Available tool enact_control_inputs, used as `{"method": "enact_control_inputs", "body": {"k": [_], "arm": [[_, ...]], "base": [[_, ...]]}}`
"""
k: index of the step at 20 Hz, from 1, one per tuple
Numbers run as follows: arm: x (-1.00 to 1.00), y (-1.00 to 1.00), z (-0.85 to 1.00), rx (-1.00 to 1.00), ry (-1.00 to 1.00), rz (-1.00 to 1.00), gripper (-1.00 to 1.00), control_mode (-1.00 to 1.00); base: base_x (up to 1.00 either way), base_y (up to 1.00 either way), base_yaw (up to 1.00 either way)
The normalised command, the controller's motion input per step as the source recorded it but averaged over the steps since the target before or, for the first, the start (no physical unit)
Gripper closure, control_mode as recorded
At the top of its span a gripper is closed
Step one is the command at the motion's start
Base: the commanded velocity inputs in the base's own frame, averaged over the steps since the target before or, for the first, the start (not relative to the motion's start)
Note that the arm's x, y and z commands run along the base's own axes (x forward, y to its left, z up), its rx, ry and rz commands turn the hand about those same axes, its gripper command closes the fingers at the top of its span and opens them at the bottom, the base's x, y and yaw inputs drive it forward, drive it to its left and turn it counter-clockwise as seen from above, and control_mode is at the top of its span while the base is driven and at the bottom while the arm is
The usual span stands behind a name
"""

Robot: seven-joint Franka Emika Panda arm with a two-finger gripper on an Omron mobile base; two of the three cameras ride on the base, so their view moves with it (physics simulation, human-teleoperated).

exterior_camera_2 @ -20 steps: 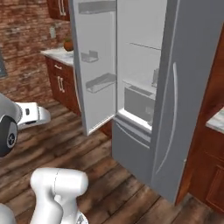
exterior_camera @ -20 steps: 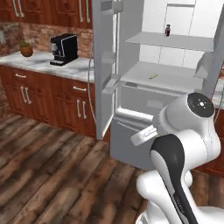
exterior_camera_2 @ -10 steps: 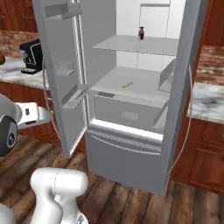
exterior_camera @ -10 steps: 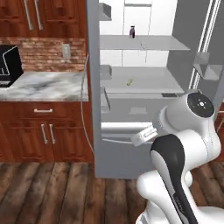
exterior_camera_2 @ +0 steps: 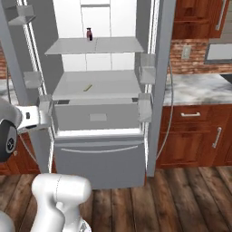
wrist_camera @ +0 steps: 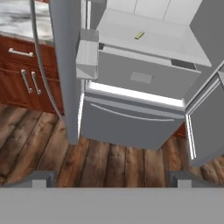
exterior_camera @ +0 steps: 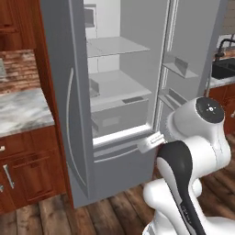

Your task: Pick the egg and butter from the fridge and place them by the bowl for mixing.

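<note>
Flanking fridge (exterior_camera_2: 99,158) — wood cabinets (exterior_camera_2: 199,136); butter (exterior_camera_2: 88,87) on shelf, gripper (wrist_camera: 109,177) jaws apart (empty).

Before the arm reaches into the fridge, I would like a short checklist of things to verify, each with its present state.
1. Fridge doors open: ok, both stand wide in the right base view.
2. Butter located: ok, a thin yellow-green stick on the lower shelf, also seen in the hand view.
3. Egg located: cannot tell, no small tan ball is visible on the shelves.
4. Gripper ready: ok, open and holding nothing.
5. Gripper near the butter: not ok, it is outside the fridge, low in front of the drawer.
6. Dark bottle away from the butter: ok, it stands on the upper shelf.
</note>
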Motion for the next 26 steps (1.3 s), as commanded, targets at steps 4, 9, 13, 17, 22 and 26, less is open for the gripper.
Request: {"method": "enact_control_inputs", "body": {"k": [4, 9, 13, 17, 22, 26], "arm": [[0.00, 0.00, 0.00, 0.00, 0.00, 0.00, -1.00, 1.00], [0.00, 0.00, 0.00, 0.00, 0.00, 0.00, -1.00, 1.00], [0.00, 0.00, 0.00, 0.00, 0.00, 0.00, -1.00, 1.00], [0.00, 0.00, 0.00, 0.00, 0.00, 0.00, -1.00, 1.00], [0.00, 0.00, 0.00, 0.00, 0.00, 0.00, -1.00, 1.00], [0.00, 0.00, 0.00, 0.00, 0.00, 0.00, -1.00, 1.00]], "base": [[0.06, 0.06, -0.04], [0.03, -0.12, 0.03], [0.02, -0.50, 0.16], [0.00, -0.12, 0.05], [0.00, -0.06, 0.00], [0.00, -0.38, -0.02]]}}
